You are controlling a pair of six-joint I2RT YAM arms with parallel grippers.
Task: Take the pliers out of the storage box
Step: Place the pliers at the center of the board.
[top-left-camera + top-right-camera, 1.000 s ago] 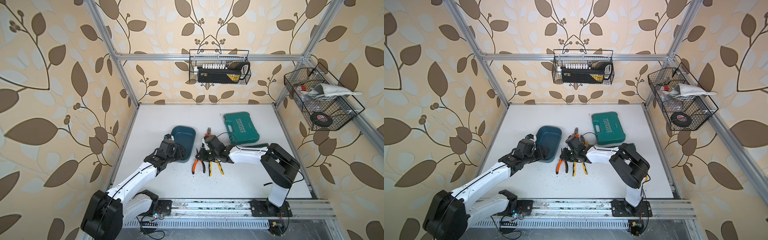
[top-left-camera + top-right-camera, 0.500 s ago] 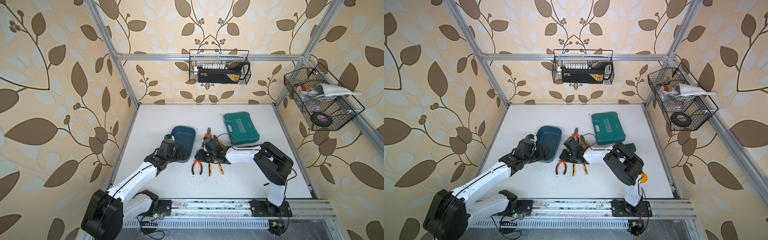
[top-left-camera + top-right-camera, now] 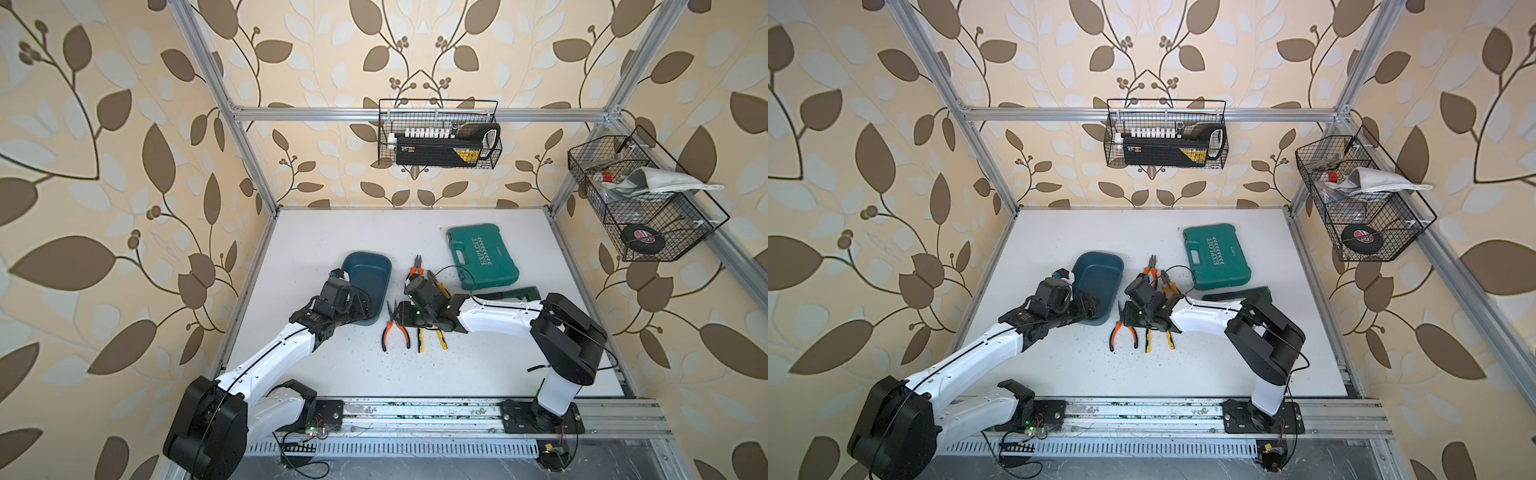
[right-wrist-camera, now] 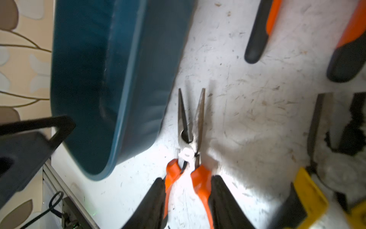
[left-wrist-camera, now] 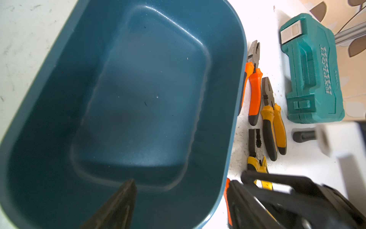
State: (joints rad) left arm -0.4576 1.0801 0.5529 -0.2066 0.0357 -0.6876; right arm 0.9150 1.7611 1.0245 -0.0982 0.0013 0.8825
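On the bench (image 3: 498,365), left of its middle, your storage box (image 3: 368,270) sits where it sat a second ago. Your left hand (image 5: 178,186) stands wide open astride the box's near wall, one finger inside and one outside, as before. Your right hand (image 4: 188,180) has parted partway. Its fingers flank the handles of the orange long-nose pliers (image 4: 200,174), which lie flat just right of the box, but you cannot tell if they grip. The orange combination pliers (image 5: 255,89), amber-handled pliers (image 5: 279,126) and bright yellow pliers (image 5: 256,162) lie alongside on the bench.
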